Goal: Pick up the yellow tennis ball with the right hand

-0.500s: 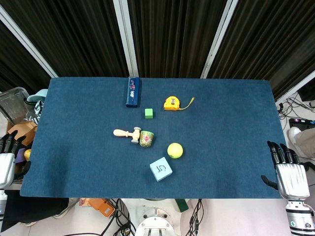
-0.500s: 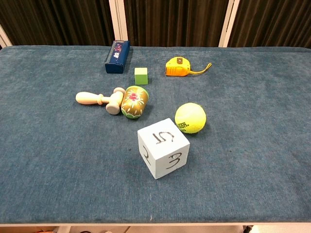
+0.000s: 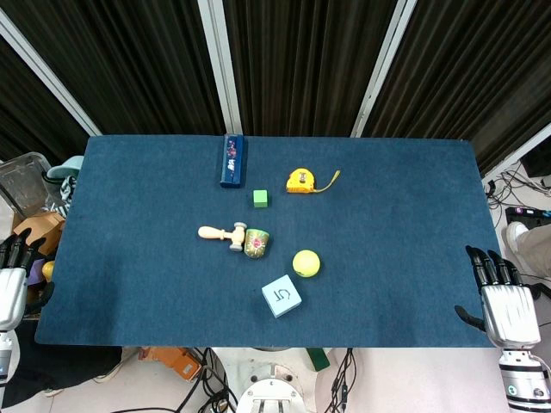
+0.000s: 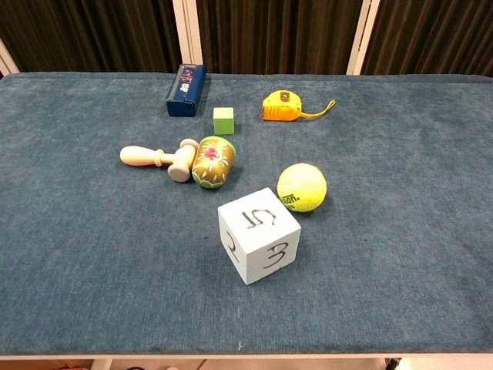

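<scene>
The yellow tennis ball (image 3: 306, 262) (image 4: 302, 187) lies on the blue table (image 3: 396, 224) near the middle, just right of a pale blue numbered cube (image 3: 281, 296) (image 4: 258, 234). My right hand (image 3: 504, 301) hangs at the table's front right corner, far right of the ball, fingers straight and apart, holding nothing. At the front left edge my left hand (image 3: 10, 282) is partly cut off by the frame, its fingers extended and empty. Neither hand shows in the chest view.
Left of the ball lie a painted cup on its side (image 3: 256, 243) and a wooden mallet (image 3: 221, 233). Further back are a green cube (image 3: 261, 198), a yellow tape measure (image 3: 304, 181) and a dark blue box (image 3: 232, 160). Clutter sits off the table's left side.
The right hand has stayed in place. Nothing on the table has moved.
</scene>
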Controlling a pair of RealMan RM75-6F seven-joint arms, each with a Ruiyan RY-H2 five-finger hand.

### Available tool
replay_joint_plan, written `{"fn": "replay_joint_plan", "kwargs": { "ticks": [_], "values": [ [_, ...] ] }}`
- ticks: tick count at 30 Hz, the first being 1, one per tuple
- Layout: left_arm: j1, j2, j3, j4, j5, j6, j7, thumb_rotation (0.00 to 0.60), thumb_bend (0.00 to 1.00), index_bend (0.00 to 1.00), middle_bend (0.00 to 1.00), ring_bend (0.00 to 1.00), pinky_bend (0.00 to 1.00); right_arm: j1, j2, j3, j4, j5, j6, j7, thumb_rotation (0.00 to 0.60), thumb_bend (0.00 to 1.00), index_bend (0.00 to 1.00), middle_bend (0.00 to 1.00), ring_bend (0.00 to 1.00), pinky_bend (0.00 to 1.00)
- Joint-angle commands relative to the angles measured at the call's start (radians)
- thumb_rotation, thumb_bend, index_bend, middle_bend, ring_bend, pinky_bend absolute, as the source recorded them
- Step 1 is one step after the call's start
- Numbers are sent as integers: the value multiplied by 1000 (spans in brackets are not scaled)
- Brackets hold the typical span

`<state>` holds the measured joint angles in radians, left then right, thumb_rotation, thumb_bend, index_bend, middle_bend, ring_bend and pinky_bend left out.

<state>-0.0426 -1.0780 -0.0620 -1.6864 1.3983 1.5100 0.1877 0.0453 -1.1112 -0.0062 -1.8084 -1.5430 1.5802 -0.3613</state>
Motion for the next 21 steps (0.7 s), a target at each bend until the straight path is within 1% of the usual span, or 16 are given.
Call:
{"fn": "replay_joint_plan", "kwargs": {
  "ticks": [1, 7, 10, 12, 15, 16, 19, 21],
  "values": [
    [0, 0, -1, 0, -1, 1, -1, 600, 281, 139, 0, 0, 112, -1, -1, 2, -1, -2, -2, 0, 600, 156, 0, 190, 164, 215],
    [2, 1, -4, -2, -11, -1, -7, 600, 281, 139, 0, 0, 112, -4, -4, 7, -5, -15, -4, -2, 600, 156, 0, 190, 164, 215],
    [2, -1, -4, -7, -11, 1, -4, 600, 280, 139, 0, 0, 111, 17, -16, 13, 3, -22, -39, 8, 600, 156, 0, 190, 163, 213],
    [2, -2, -2, -6, -7, 1, 3, 600, 281, 139, 0, 0, 112, 56, -29, 27, 15, -17, -97, 41, 600, 156, 0, 190, 163, 214],
    [3, -1, -1, -5, -5, 3, 4, 600, 280, 139, 0, 0, 111, 141, -37, 56, 30, 17, -234, 79, 600, 156, 0, 190, 161, 218],
    [3, 0, -2, -4, -6, 4, 3, 600, 280, 139, 0, 0, 112, 179, -41, 72, 35, 36, -291, 83, 600, 156, 0, 190, 161, 220],
    [4, 1, -5, -3, -13, 2, -2, 600, 281, 139, 0, 0, 112, 260, -65, 109, 53, 79, -402, 76, 600, 156, 0, 190, 161, 222],
    [4, 2, -6, -3, -15, 1, -3, 600, 281, 139, 0, 0, 112, 318, -97, 134, 74, 109, -476, 76, 600, 156, 0, 190, 163, 223]
  ]
}}
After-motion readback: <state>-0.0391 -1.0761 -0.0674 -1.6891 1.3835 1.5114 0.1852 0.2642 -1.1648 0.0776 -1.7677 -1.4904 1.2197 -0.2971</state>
